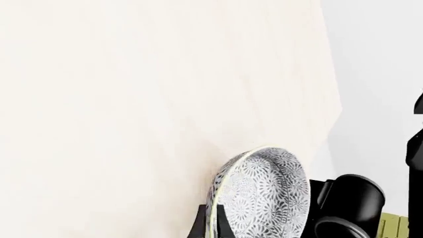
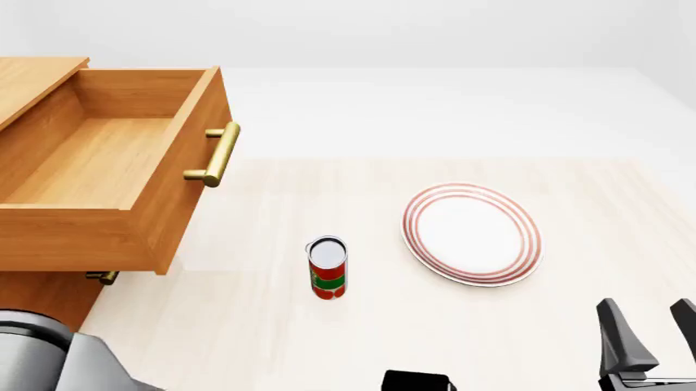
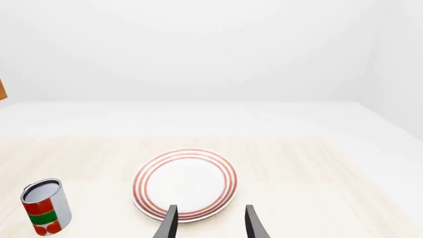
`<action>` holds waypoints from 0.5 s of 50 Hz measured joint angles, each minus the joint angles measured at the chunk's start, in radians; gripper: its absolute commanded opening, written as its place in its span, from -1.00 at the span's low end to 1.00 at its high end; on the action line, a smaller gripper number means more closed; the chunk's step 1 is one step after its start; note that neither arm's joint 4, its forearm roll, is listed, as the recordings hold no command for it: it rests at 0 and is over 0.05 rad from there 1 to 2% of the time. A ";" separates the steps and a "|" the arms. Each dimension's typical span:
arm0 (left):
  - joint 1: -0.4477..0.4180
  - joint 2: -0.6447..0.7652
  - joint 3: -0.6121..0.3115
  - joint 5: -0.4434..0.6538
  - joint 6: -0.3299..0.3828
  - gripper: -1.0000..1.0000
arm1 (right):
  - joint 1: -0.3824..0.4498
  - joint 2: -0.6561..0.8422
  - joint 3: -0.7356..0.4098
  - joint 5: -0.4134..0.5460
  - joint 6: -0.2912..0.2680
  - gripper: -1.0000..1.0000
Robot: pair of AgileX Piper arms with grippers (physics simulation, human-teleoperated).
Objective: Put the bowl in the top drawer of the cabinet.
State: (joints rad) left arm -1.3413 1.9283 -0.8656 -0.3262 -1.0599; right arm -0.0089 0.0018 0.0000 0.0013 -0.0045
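Between left gripper (image 1: 213, 225) fingers — seemingly — bowl (image 1: 264, 196) rim.

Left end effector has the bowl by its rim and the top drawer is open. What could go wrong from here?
1. The left end effector pinches only the rim of the bowl, which hangs on edge; it could slip or swing.
2. The bowl may clip the front panel of the top drawer or its brass handle.
3. The left arm could topple the tomato can.
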 measured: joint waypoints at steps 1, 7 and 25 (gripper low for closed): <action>0.002 0.002 -0.004 0.004 0.002 -1.00 | 0.000 0.000 0.000 0.000 0.000 1.00; 0.018 0.010 -0.027 0.029 0.017 -1.00 | 0.000 0.000 0.000 0.000 0.000 1.00; 0.081 0.003 -0.108 0.140 0.109 -1.00 | 0.000 0.000 0.000 0.000 0.000 1.00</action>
State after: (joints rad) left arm -1.2608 1.9314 -0.9740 -0.1858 -0.9511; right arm -0.0089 0.0018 0.0000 0.0014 -0.0045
